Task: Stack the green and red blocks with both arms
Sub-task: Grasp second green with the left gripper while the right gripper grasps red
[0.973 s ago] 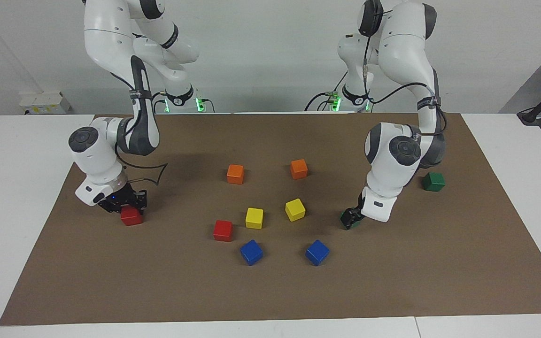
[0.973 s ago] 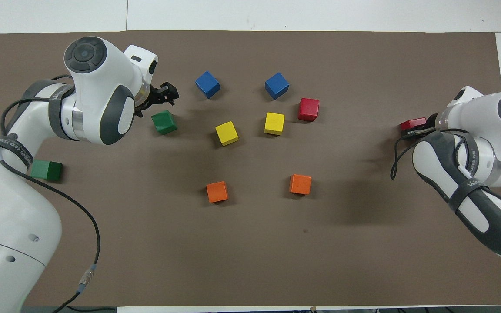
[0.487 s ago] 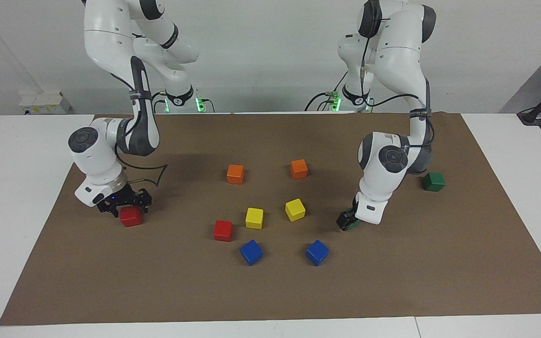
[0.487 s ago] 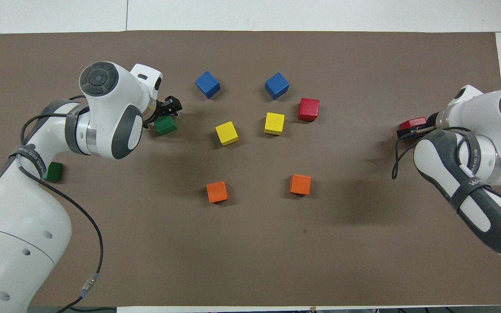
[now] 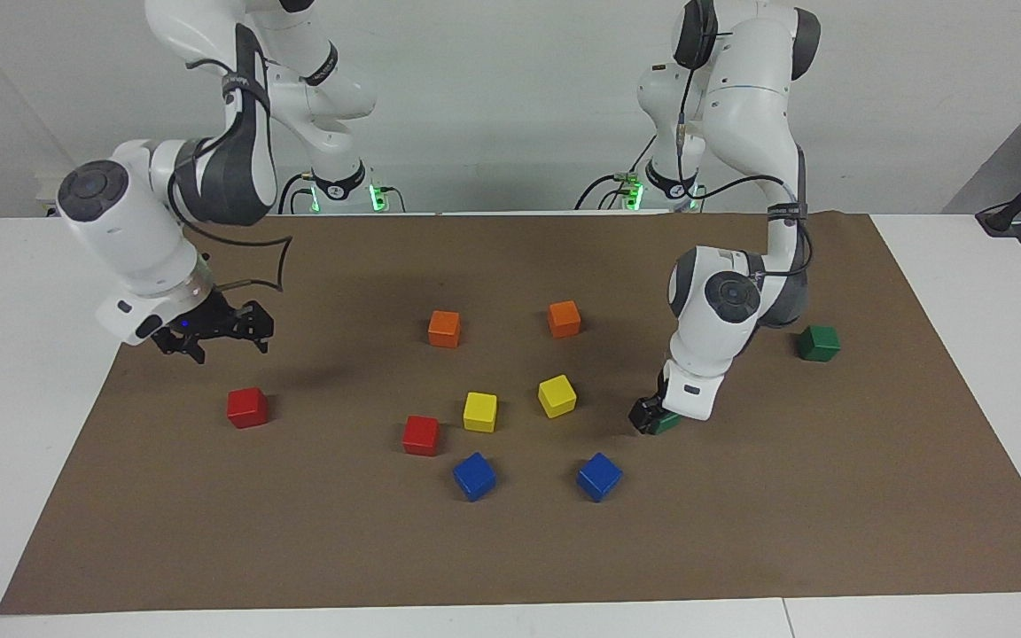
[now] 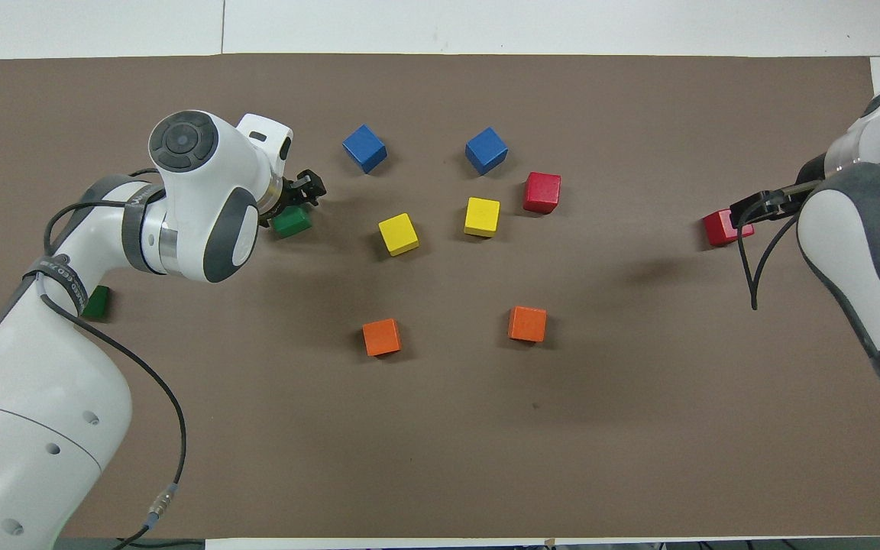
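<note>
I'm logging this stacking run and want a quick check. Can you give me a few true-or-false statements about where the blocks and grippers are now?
1. The right gripper holds a red block. False: it hangs open, empty, above the mat; the red block lies apart on the mat.
2. The left gripper is down at a green block. True.
3. One green block is stacked on another. False: the second green block lies alone.
4. The two orange blocks are unstacked. True.
</note>
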Robot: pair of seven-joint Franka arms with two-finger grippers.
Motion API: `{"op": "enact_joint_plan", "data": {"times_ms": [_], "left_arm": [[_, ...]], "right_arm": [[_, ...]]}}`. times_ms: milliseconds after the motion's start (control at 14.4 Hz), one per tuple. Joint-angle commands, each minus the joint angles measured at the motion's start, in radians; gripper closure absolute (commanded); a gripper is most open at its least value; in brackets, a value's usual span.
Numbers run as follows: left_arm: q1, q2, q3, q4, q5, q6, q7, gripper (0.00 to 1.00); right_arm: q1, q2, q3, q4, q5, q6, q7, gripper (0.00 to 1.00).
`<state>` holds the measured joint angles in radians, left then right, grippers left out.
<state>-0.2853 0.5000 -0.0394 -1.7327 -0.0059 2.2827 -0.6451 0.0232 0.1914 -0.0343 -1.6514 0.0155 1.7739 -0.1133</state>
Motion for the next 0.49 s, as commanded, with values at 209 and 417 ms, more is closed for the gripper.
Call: {"op": "enact_joint_plan", "data": {"times_ms": [209, 417], "left_arm": [[-0.022, -0.054, 0.018, -0.076, 0.040, 0.003, -0.015, 1.00], [-0.017, -0.052, 0.018, -0.065, 0.038, -0.005, -0.011, 1.00]], "right_arm": [[0.196, 0.169, 0.004, 0.301, -0.028, -0.153, 0.355, 0.00], [0.259, 0.233, 0.005, 0.355, -0.026, -0.075, 0.477, 0.00]]}}
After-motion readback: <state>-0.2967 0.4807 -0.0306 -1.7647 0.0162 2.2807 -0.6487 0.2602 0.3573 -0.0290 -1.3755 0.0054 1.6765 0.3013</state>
